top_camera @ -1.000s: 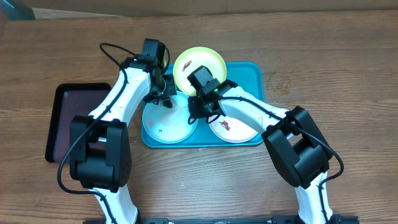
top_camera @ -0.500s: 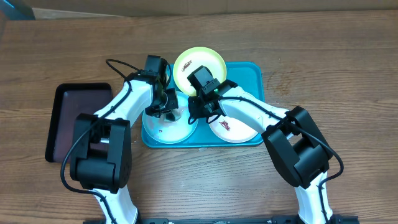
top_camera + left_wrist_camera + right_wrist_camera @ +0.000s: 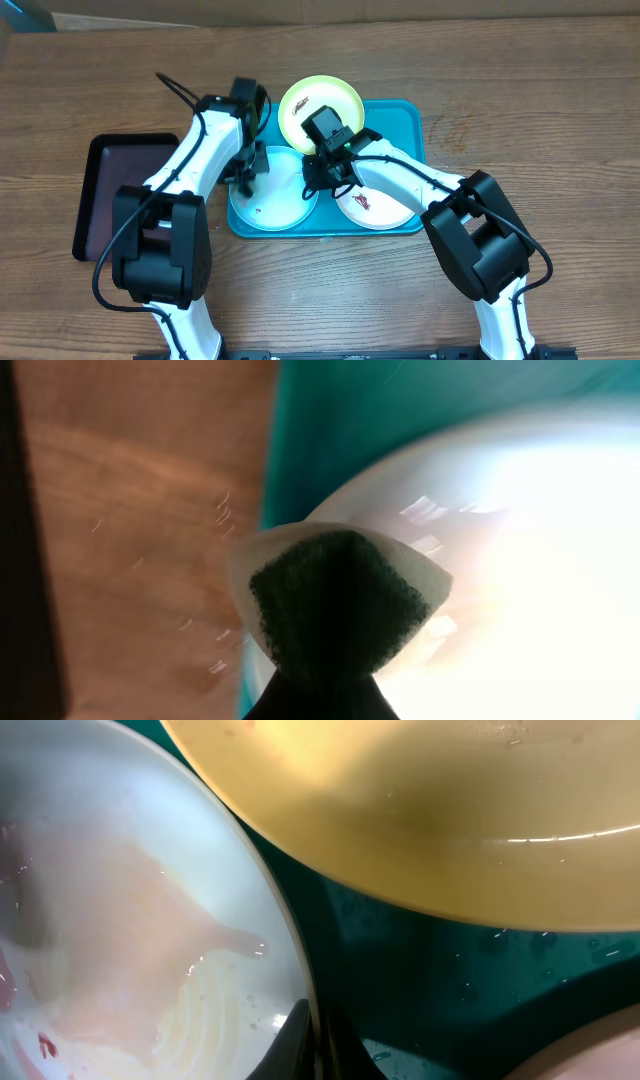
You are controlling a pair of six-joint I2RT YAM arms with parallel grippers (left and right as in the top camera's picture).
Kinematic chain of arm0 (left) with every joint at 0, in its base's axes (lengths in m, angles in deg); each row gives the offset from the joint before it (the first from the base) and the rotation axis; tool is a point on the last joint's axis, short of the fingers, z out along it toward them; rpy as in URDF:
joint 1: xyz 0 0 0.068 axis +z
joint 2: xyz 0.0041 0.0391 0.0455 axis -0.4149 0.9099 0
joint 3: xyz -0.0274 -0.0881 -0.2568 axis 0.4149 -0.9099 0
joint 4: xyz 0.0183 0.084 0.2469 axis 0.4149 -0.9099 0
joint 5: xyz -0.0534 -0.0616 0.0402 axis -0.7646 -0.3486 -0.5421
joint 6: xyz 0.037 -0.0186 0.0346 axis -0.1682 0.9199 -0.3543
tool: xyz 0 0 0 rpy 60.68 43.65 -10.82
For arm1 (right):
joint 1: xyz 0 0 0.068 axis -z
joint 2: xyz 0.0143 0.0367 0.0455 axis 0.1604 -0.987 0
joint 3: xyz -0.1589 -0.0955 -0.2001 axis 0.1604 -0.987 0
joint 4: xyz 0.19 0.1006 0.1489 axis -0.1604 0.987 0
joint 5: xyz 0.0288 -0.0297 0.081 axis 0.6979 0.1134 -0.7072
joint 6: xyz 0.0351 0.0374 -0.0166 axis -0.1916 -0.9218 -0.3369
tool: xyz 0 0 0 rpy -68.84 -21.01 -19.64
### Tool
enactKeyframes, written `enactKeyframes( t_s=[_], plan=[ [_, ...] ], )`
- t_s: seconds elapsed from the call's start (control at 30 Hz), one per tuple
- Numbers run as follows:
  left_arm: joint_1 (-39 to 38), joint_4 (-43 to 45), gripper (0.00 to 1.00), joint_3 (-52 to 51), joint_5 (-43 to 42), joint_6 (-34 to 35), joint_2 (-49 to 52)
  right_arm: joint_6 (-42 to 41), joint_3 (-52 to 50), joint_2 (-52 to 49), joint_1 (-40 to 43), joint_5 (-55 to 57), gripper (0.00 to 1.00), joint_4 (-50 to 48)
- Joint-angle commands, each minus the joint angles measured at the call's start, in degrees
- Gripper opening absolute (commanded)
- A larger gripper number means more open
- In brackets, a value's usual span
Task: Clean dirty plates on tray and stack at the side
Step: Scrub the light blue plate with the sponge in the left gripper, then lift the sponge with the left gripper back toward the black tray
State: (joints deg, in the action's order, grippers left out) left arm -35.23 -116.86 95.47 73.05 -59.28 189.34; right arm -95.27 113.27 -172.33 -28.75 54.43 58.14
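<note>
The turquoise tray holds three plates. At its front left lies the pale mint-blue plate, and my left gripper hangs over that plate's back-left rim, shut on a dark green sponge with a white backing. The sponge presses near the plate's edge beside the tray wall. My right gripper is shut on the same plate's right rim, one finger on each side. The yellow-green plate sits at the back, overlapping the tray rim. The white plate at the front right carries a red-brown smear.
A smaller black tray lies on the wooden table left of the turquoise tray. Both arms reach in from the front edge, and the right arm crosses above the white plate.
My left gripper has slid the sponge from the mint-blue plate's back middle leftwards to its back-left rim. The right gripper and all three plates have stayed put.
</note>
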Motion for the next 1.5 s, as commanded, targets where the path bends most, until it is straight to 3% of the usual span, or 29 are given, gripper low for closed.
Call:
enactKeyframes(
  t_s=[0.0,0.1,0.2,0.37,0.5,0.73,0.83,1.07,1.23,1.37,1.47],
  plan=[
    [0.07,3.34,0.04,0.0,-13.42,0.04,0.35,-0.04,-1.14,-0.37,0.22,1.99,0.04,0.28],
    [-0.15,8.37,0.04,-3.3,-22.71,-0.98,0.35,-0.04,-1.16,-0.37,0.22,1.99,0.04,0.28],
    [-0.68,11.78,0.04,-7.34,-24.39,-0.63,0.35,-0.07,-1.16,-0.37,0.22,1.97,0.04,0.28],
    [-0.81,13.77,0.04,-13.14,-22.14,-0.55,0.35,-0.04,-1.16,-0.37,0.22,1.99,0.04,0.26],
    [-0.66,11.61,0.04,-13.81,-12.07,-0.55,0.33,-0.07,-1.16,-0.37,0.22,1.99,0.04,0.31],
    [-0.66,0.57,0.04,-7.04,8.72,3.98,-0.11,-0.07,-1.14,-0.37,0.22,1.99,0.04,0.28],
    [-0.66,-4.22,0.04,-2.01,13.6,4.92,-0.11,-0.04,-1.14,-0.37,0.22,1.99,0.04,0.28],
    [-0.42,-14.34,0.04,12.35,14.49,9.25,-0.76,0.37,-1.11,0.09,0.22,1.86,0.04,1.14],
    [1.7,-16.63,0.04,16.98,14.45,9.79,-5.64,0.39,-0.55,2.91,-0.02,1.88,0.04,2.93],
    [7.02,-17.0,0.04,16.96,14.25,9.57,-11.13,0.37,1.01,5.81,-0.33,1.97,0.04,4.28],
    [13.18,-17.18,0.04,16.96,9.66,6.62,-13.51,0.42,1.79,7.98,-0.33,2.91,0.04,4.28]
  ],
)
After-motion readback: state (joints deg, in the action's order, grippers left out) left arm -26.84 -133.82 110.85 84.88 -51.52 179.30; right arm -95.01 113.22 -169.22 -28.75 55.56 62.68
